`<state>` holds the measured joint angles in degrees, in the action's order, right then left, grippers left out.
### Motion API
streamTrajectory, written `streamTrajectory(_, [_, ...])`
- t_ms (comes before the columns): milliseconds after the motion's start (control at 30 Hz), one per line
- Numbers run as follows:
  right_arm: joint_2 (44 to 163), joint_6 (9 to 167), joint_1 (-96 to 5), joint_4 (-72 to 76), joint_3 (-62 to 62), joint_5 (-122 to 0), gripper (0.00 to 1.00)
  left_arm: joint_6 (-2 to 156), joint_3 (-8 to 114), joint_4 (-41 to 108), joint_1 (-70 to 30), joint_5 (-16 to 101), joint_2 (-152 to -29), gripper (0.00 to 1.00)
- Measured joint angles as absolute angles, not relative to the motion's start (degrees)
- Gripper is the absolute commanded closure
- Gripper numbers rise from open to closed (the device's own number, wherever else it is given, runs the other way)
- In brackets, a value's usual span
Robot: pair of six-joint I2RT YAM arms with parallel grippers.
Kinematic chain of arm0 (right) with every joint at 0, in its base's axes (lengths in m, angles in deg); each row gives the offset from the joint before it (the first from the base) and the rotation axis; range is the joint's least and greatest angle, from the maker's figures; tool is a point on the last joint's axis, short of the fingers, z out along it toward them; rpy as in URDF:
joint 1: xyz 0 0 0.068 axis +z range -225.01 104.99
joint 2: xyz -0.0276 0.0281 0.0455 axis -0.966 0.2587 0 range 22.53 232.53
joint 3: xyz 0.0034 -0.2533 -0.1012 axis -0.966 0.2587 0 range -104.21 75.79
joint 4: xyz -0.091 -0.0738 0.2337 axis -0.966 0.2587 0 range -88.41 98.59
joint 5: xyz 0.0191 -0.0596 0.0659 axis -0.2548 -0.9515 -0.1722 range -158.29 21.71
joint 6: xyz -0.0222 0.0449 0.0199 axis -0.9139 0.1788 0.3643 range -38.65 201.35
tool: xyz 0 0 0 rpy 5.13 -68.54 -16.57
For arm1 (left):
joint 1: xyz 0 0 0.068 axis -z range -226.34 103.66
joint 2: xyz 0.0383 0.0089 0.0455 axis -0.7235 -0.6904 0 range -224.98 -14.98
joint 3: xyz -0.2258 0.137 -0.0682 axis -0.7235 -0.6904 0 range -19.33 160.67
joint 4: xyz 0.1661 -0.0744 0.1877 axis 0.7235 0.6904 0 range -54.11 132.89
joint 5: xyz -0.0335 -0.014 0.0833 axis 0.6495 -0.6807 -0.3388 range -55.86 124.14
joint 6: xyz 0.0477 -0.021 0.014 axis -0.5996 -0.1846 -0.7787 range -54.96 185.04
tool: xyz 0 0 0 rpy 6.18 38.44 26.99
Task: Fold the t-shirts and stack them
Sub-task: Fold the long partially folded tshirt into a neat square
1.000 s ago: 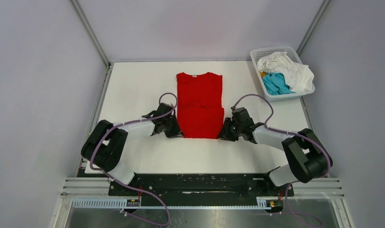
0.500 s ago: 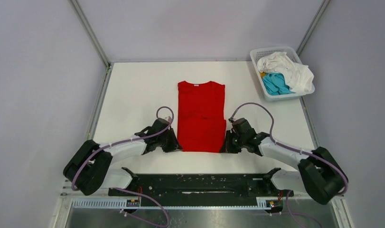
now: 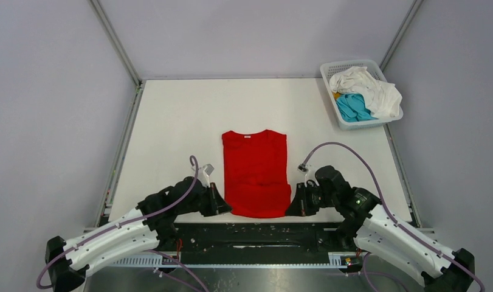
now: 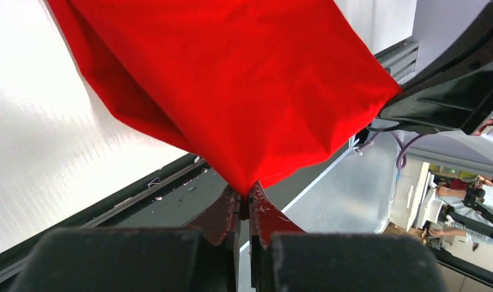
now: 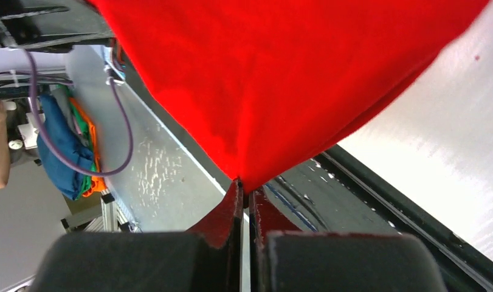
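Left end effector and right end effector each clamp a corner of the red t-shirt at the desk's near edge; raise both evenly, hem taut.

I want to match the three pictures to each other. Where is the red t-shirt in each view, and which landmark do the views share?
Top external: the red t-shirt lies flat in the middle, towards the table's near edge.
Left wrist: it fills the upper middle, one corner pinched in the left gripper.
Right wrist: it fills the top, one corner pinched in the right gripper.
Shared landmark: the black rail along the table's near edge.
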<state>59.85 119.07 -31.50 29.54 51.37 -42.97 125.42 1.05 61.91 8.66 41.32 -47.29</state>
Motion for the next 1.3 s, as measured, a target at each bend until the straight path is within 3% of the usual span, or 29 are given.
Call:
streamTrajectory(267, [63.9,115.0,-32.8,30.1,39.8,-43.7,1.0,121.0,13.5,66.8,8.7,30.0,-51.5,1.0])
streamTrajectory(567, [74.5,113.0,-45.7,22.3,33.0,-34.2,1.0,116.0,24.5,65.8,4.0,17.1,-59.3,1.0])
streamTrajectory(967, [89.0,115.7,-58.0,12.1,31.1,-24.2,1.0,109.5,30.1,59.0,-11.9,23.1,-73.7,1.0])
streamTrajectory(1300, [102.9,117.4,-64.5,5.6,28.8,-21.6,1.0,106.3,40.8,54.1,-18.3,28.8,-95.6,1.0])
